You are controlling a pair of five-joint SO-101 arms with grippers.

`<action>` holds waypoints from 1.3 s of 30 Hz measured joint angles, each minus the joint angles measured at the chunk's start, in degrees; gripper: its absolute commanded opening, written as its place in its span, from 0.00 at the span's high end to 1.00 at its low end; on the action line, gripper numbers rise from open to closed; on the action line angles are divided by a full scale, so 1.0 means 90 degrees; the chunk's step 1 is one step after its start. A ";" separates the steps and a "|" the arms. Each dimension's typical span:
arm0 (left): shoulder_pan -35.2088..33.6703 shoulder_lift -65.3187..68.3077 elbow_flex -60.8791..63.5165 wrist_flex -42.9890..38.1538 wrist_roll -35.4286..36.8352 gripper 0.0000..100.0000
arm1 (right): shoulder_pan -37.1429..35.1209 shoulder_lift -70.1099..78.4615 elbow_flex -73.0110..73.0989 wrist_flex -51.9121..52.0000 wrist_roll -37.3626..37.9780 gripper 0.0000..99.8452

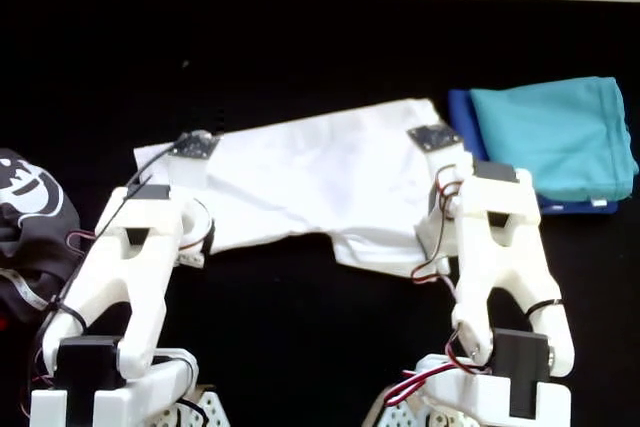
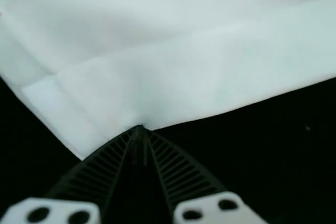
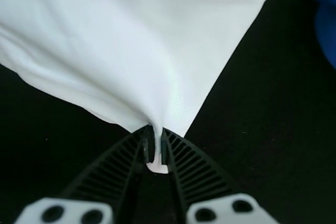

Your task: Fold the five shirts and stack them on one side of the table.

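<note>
White shirt [image 1: 320, 182] is lying spread across centre frame, with a folded teal shirt [image 1: 555, 137] sitting at right. Left gripper [image 2: 139, 129] is pinching closed on its hem and right gripper [image 3: 155, 140] on a corner. Fabric is looking light, limp and crease-prone, so edge and corner holds are probably suiting it best.

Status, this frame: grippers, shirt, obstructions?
Left gripper shut on white shirt hem. Right gripper shut on its corner. Teal shirt on blue shirt beside right arm; dark shirt beside left arm.
</note>
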 measured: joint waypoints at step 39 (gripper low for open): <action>-0.1153 0.1426 -0.1123 0.0059 -0.0723 0.99 | -0.0420 0.0000 -0.0606 0.0781 0.0000 0.93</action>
